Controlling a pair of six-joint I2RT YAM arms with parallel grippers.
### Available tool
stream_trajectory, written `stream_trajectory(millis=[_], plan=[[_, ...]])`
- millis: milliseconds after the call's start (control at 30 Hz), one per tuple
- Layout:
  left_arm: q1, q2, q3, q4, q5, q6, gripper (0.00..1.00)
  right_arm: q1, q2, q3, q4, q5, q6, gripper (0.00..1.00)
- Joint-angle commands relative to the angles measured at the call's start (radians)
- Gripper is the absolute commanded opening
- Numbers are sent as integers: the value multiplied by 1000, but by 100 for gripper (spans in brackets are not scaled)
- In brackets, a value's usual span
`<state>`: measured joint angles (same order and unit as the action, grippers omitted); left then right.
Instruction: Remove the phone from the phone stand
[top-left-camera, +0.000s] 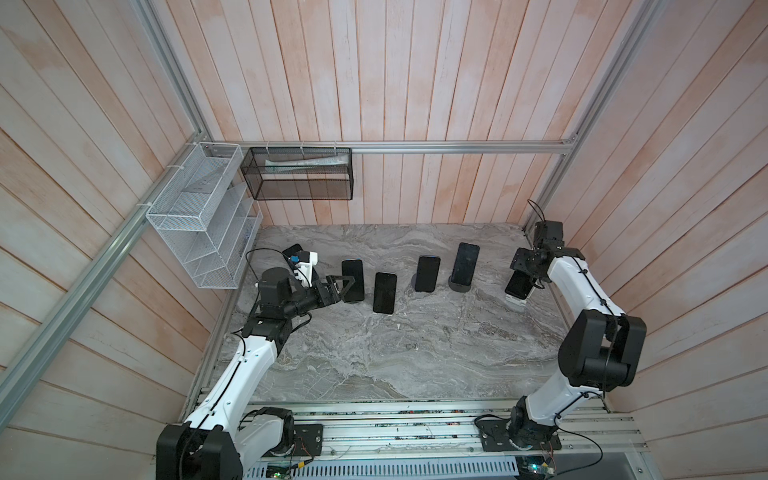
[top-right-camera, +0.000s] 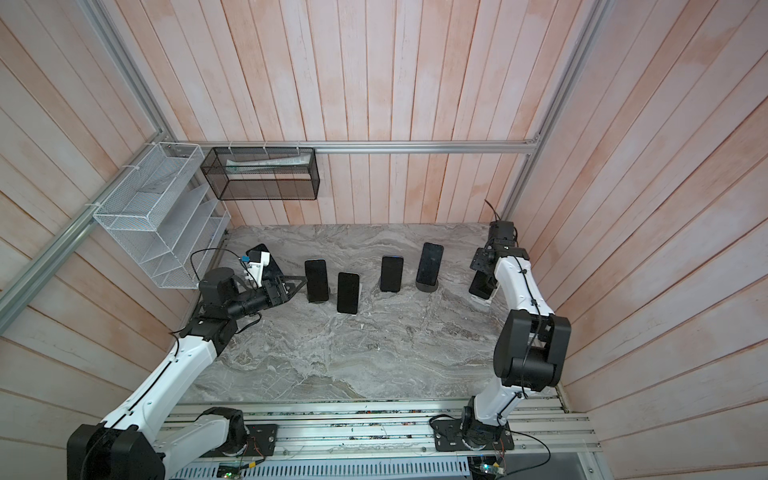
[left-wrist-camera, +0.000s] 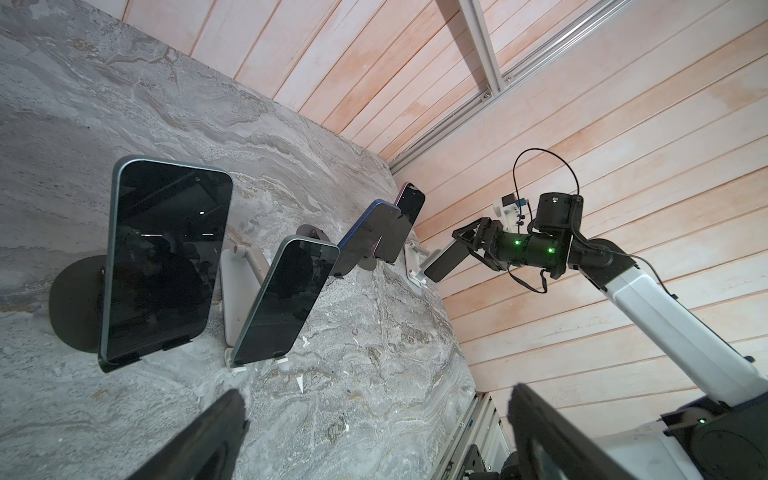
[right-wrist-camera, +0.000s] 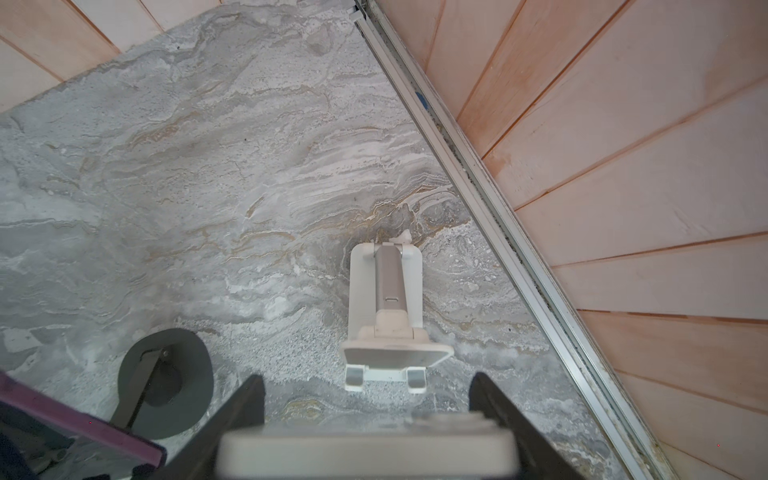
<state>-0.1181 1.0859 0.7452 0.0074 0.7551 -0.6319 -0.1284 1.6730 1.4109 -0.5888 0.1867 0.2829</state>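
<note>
Front half of the desk (top-left-camera: 415, 353): nothing stands on it.

Mid-desk, towards the left edge: left gripper (top-left-camera: 337, 287), jaws wide and empty, just beside a row of phones (top-left-camera: 384, 293) on their stands; not engaged.

Right edge: right gripper (top-left-camera: 523, 277) clamped across the width of the phone (right-wrist-camera: 368, 455), jaws set fairly wide to take it. The phone hangs above the white stand (right-wrist-camera: 397, 353), whose cradle and two lips show empty (no contact visible in the right wrist view).

Assessment: removal looks effectively achieved; the step in hand is carrying clear.

Recommended: lift straight up before any sideways travel, keep the phone's lower edge off the lips, steer away from the neighbouring dark stand (right-wrist-camera: 166, 382), and hold the grip firm.
</note>
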Motion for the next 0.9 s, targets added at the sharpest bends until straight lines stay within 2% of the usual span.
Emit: stream_trajectory(millis=[0, 467, 867], plan=[[-2, -20, 11, 33, 25, 0, 100, 21, -59, -9, -27, 22, -9, 63], [-14, -32, -11, 74, 39, -33, 100, 164, -181, -32, -120, 25, 13, 61], [-17, -100, -61, 81, 30, -54, 100, 366, -269, -79, -230, 36, 38, 61]])
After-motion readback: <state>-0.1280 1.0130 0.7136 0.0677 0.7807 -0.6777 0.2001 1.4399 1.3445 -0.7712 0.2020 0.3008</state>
